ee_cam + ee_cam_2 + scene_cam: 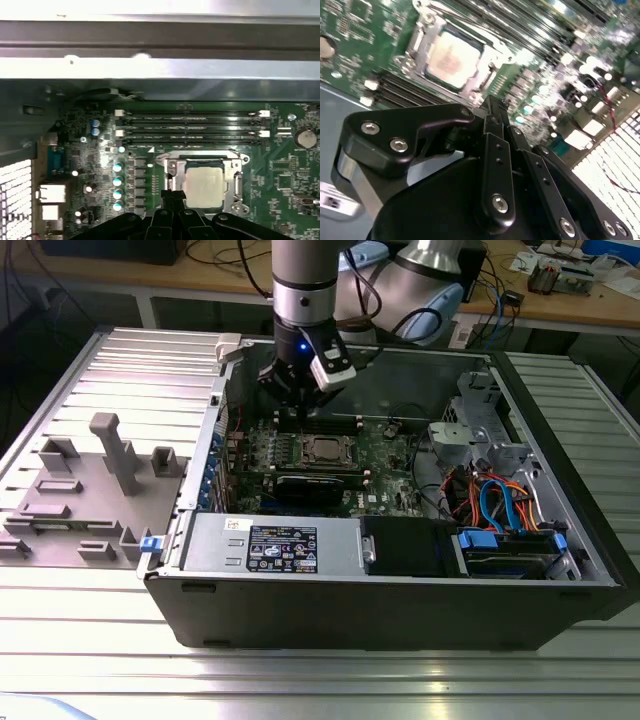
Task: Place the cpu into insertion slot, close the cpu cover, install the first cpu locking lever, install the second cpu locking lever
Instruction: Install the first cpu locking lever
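Note:
The cpu (204,186) lies flat in its socket on the green motherboard, its silvery top facing up (452,57) (327,450). The cpu cover (235,175) lies down around it as a thin metal frame (420,37). A thin metal lever (200,153) runs along the socket's edge on the memory-slot side. My gripper (297,405) hangs just above the board, beside the socket on the exterior view's left and slightly behind it. Its black fingers (492,107) are pressed together with nothing between them, and their tips (174,196) sit near the socket's corner.
Black memory slots (190,125) lie behind the socket and a long black card (315,485) in front of it. The case walls (215,430) surround the board. Cables and a drive cage (500,510) are at the exterior view's right. A grey fixture (100,480) stands outside on the left.

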`<state>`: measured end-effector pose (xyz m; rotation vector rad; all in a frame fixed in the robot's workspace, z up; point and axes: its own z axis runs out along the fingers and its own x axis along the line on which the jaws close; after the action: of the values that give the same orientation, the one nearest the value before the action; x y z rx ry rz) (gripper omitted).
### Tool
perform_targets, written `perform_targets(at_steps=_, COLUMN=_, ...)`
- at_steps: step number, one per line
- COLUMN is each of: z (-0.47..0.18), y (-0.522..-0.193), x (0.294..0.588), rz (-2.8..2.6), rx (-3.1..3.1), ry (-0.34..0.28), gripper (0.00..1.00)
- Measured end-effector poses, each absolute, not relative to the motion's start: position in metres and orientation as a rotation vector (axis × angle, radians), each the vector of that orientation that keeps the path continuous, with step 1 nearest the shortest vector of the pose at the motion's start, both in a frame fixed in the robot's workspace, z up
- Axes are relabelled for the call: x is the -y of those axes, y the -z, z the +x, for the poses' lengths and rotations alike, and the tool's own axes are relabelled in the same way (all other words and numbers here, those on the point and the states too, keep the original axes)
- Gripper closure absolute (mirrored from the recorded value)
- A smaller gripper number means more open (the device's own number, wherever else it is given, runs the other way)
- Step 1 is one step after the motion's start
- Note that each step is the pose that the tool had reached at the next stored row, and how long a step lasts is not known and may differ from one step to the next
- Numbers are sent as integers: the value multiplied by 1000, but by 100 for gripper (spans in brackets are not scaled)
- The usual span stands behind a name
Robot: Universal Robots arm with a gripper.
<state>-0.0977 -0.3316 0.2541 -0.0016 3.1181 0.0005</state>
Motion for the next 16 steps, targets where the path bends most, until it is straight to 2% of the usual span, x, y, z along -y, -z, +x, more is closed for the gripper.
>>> perform_targets(at_steps=6, z=-115, y=-254, x=329, rz=-1, rx=-3118, ry=0, gripper=89)
perform_targets(at_steps=16, z=-118, y=-254, x=306, rz=-2, rx=-3118, ry=8, gripper=89)
